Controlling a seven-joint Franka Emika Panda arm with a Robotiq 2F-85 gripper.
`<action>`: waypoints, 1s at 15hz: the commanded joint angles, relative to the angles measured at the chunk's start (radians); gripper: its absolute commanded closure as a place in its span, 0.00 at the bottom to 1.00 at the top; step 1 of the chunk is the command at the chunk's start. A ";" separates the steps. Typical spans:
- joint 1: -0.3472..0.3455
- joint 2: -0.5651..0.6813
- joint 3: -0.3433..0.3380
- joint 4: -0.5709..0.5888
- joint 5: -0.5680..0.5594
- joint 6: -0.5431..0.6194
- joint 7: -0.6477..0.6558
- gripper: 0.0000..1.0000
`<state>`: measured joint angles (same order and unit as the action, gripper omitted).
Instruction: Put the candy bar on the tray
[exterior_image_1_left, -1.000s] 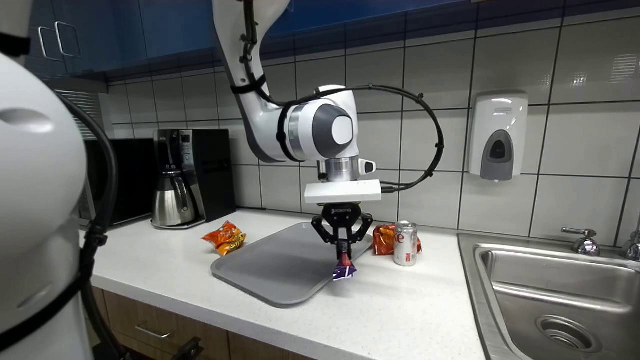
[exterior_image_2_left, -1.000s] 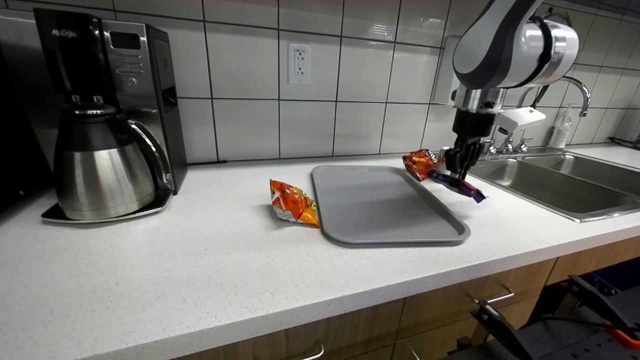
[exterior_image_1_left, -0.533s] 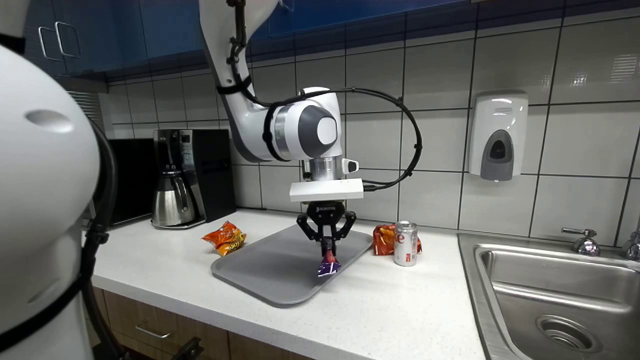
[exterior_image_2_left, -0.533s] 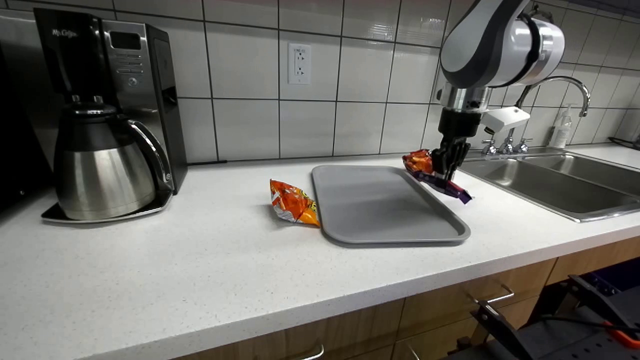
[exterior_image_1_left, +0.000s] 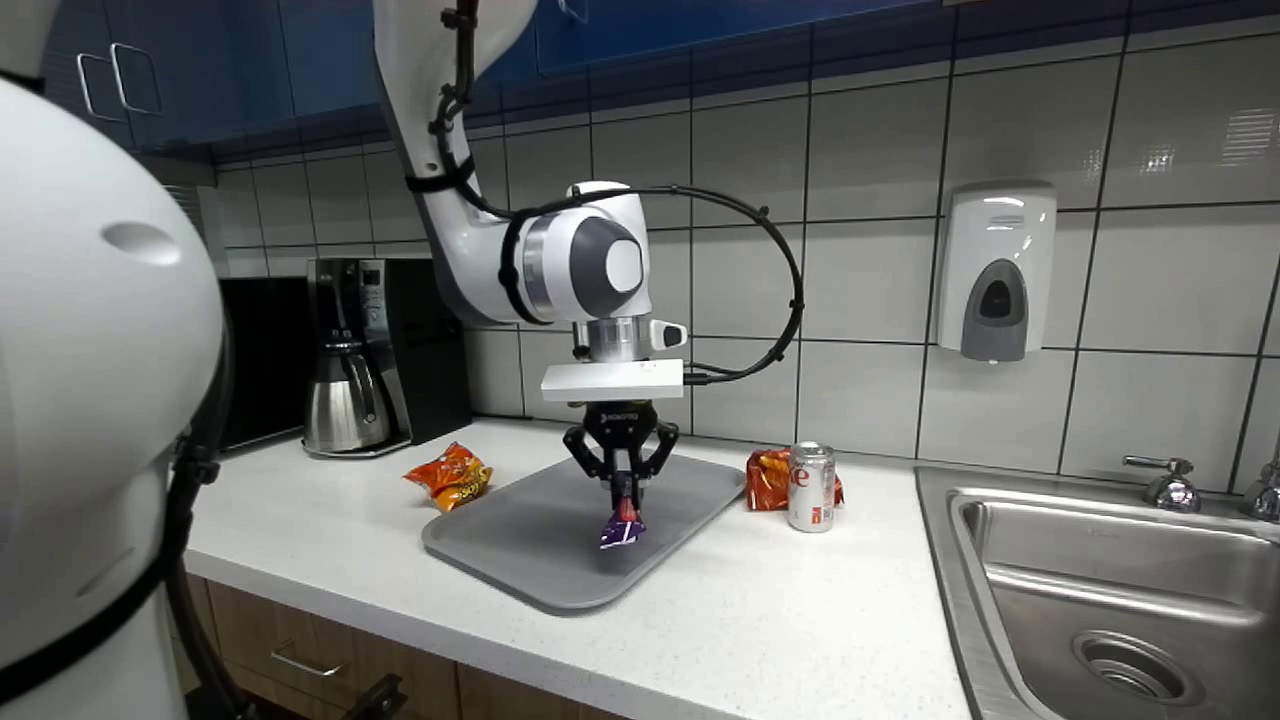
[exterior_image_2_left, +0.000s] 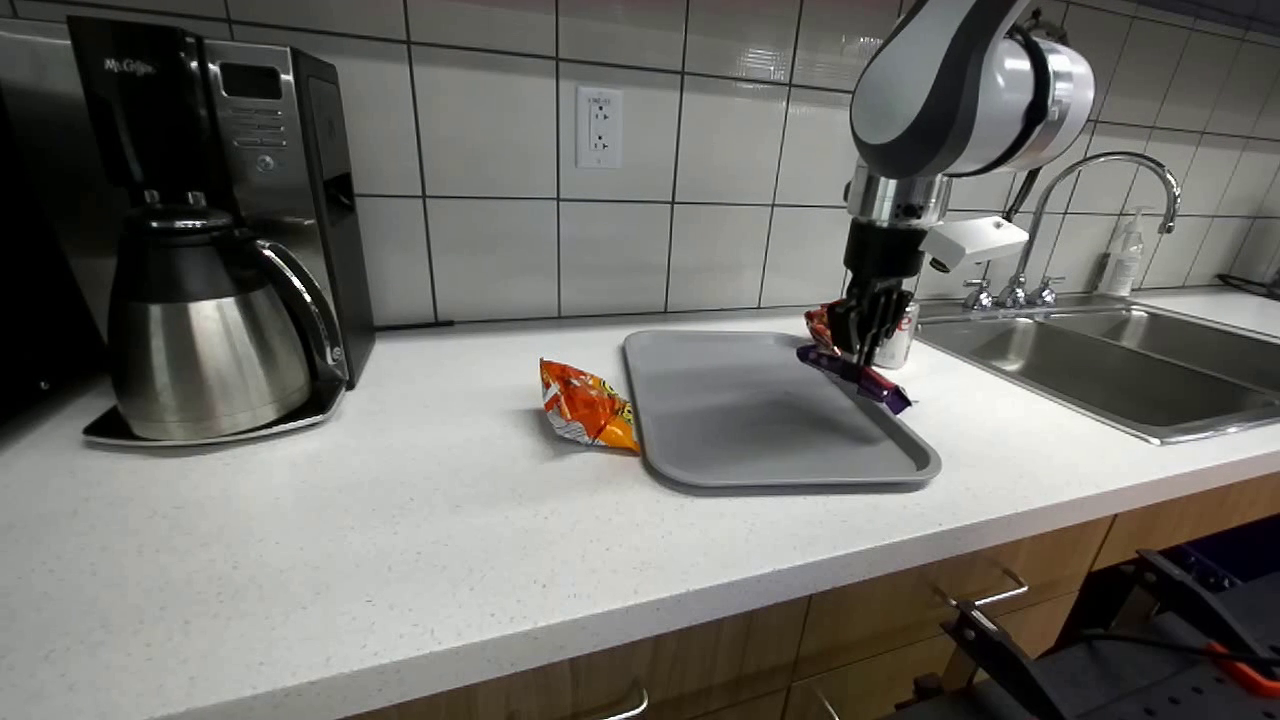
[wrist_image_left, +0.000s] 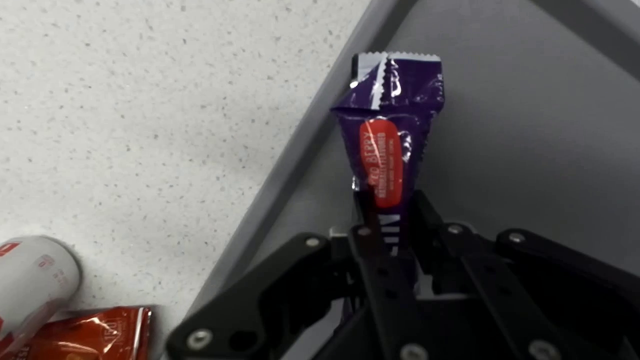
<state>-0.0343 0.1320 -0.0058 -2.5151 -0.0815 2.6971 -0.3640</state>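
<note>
The candy bar is a purple wrapper with a red label; it shows in both exterior views (exterior_image_1_left: 622, 533) (exterior_image_2_left: 882, 389) and in the wrist view (wrist_image_left: 382, 150). My gripper (exterior_image_1_left: 624, 500) is shut on the bar's middle, which the fingers partly hide in the wrist view (wrist_image_left: 390, 210). The grey tray (exterior_image_1_left: 520, 545) lies flat on the counter and shows in both exterior views (exterior_image_2_left: 740, 430). The bar is held above the tray's sink-side part, a little tilted. In the wrist view the bar's far end overlaps the tray's rim (wrist_image_left: 300, 135).
A silver can (exterior_image_1_left: 811, 487) and a red-orange bag (exterior_image_1_left: 767, 480) stand beside the tray on the sink side. An orange snack bag (exterior_image_2_left: 590, 408) touches the tray's opposite side. A steel sink (exterior_image_1_left: 1100, 600) and a coffee maker (exterior_image_2_left: 210, 300) stand at either end.
The arm has moved left in both exterior views, away from the sink, carrying the bar from beside the tray to over it. The grip has stayed shut.
</note>
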 joint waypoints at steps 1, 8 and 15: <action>0.017 0.012 0.027 0.024 0.039 -0.038 0.061 0.95; 0.021 0.084 0.066 0.058 0.126 -0.011 0.064 0.95; 0.012 0.142 0.072 0.102 0.126 -0.026 0.062 0.54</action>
<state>-0.0099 0.2548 0.0499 -2.4471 0.0362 2.6968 -0.3173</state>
